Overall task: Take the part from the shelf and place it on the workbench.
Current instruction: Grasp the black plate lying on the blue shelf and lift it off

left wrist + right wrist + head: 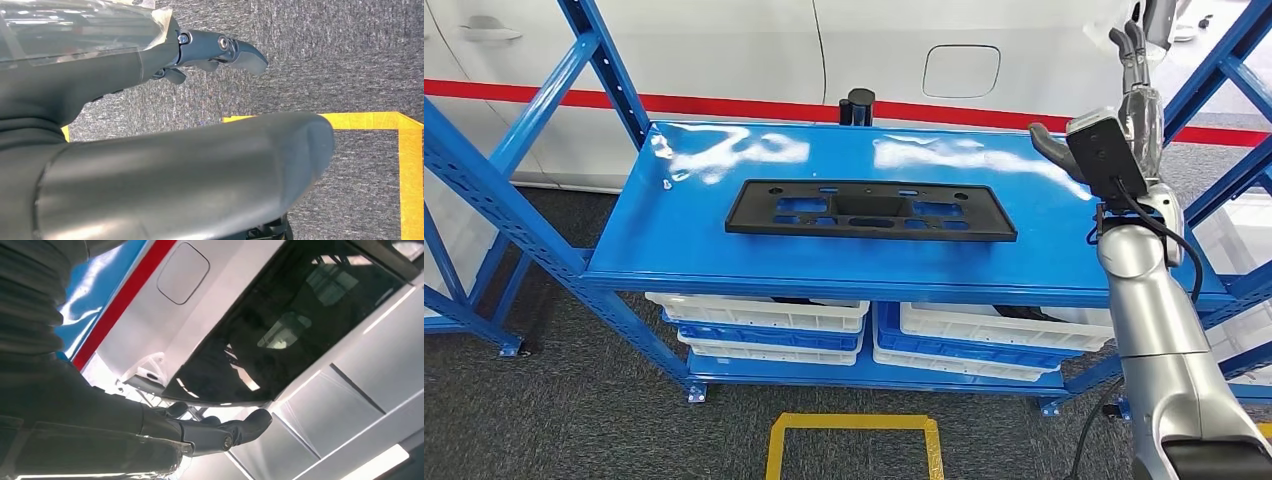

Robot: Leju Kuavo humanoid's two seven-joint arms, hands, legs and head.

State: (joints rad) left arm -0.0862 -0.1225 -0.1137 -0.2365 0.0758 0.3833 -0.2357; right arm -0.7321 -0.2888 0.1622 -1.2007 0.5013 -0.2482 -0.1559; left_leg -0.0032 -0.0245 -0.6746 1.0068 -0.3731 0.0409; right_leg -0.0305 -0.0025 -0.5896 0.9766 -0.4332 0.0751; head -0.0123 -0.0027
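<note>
Black plastic is what the part is made of: a long flat panel with several cut-outs, and it is lying flat on the top shelf of the blue rack, roughly at the middle of the glossy surface and untouched by either hand. The right hand is being held raised at the right end of the shelf, well apart from the part, with its fingers pointing upward and its thumb sticking out to the side; nothing is being held in it. In the right wrist view the same hand is being seen against a white car body with a red stripe and a dark window, its fingers stretched out and closed on nothing. The left hand is being shown in the left wrist view hanging over grey carpet, beside a square of yellow floor tape; its fingers are lying extended and loosely apart, gripping nothing. Below the top shelf, white trays and blue trays are being kept stacked on the lower level of the rack. A small black cylinder is standing at the far edge of the shelf, in front of the car.
</note>
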